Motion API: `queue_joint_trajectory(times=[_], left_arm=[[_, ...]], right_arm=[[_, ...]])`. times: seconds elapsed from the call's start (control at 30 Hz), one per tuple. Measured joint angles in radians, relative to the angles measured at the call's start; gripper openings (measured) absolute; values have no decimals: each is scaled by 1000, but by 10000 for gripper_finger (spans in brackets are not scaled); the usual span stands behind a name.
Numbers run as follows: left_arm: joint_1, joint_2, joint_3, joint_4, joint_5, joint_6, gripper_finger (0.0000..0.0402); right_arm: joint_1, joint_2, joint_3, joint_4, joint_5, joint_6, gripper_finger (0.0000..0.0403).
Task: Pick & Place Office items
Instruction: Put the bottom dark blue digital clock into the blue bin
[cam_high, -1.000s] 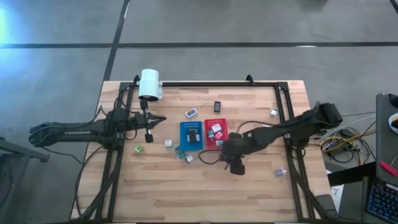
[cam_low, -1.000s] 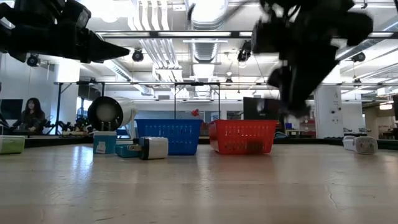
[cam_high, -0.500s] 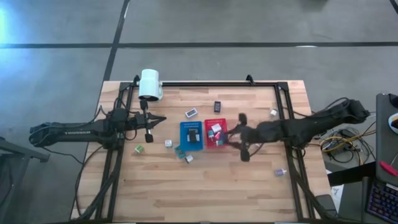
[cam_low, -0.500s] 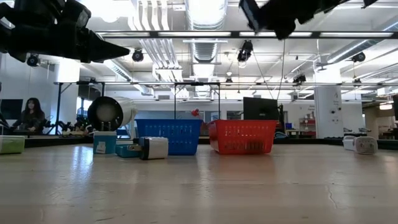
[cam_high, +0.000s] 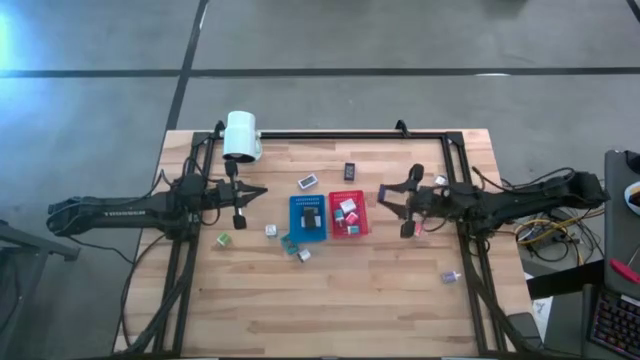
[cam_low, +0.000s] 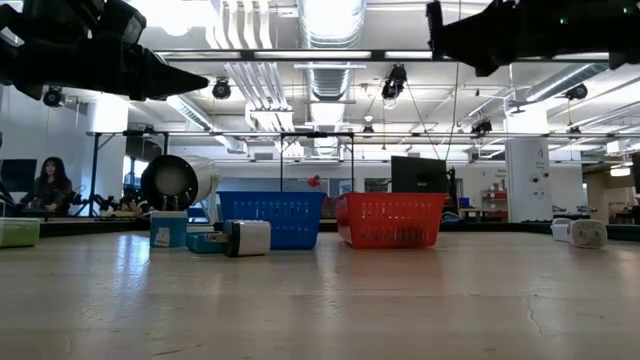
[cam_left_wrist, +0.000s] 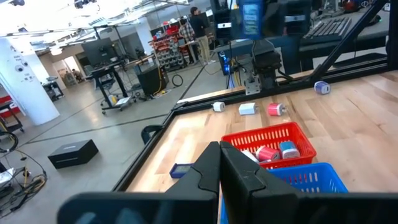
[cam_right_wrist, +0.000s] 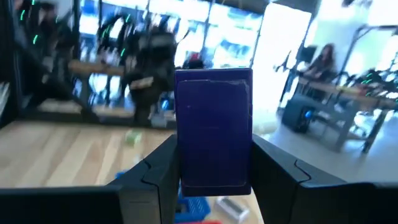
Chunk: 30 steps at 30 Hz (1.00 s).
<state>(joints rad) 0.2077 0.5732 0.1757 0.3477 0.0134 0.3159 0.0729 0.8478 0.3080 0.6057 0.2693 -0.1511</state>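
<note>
Wooden butcher-block table (cam_high: 330, 300) w/ black frame rails carries everything. Big white cylindrical lamp head (cam_high: 241, 135) sits at far-left edge. Left arm lies across left side, its gripper (cam_high: 240, 203) near the lamp, fingers pressed together, nothing in them; left wrist view shows the closed tips (cam_left_wrist: 219, 163) aimed toward the baskets. Right arm reaches in from right side, its gripper (cam_high: 410, 203) up off the table just right of the red basket; jaws part-open, clamped on a dark blue rectangular block (cam_right_wrist: 214, 135) standing upright between the fingers. Blue plastic mesh basket (cam_high: 308, 218) and red plastic mesh basket (cam_high: 347, 215) sit side by side mid-table, touching; small blocks inside both. Loose small items scattered: green cube (cam_high: 224, 239), white-blue clip (cam_high: 307, 182), black block (cam_high: 350, 170), purple-white piece (cam_high: 449, 277).
</note>
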Motion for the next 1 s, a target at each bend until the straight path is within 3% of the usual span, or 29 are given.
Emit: queue_joint_trajectory(times=[0.1, 0.4, 0.5, 1.0], left_arm=[[0, 0, 0, 0, 1, 3, 12], [1, 0, 0, 19, 1, 16, 12], [0, 0, 0, 22, 1, 20, 12], [0, 0, 0, 49, 10, -36, 12]], right_arm=[[-37, -31, -56, 73, -16, 18, 148], [-160, -72, -148, 70, -67, 47, 148], [-182, -54, -148, 76, -119, 59, 148], [-188, 108, -68, 79, -176, 68, 150]])
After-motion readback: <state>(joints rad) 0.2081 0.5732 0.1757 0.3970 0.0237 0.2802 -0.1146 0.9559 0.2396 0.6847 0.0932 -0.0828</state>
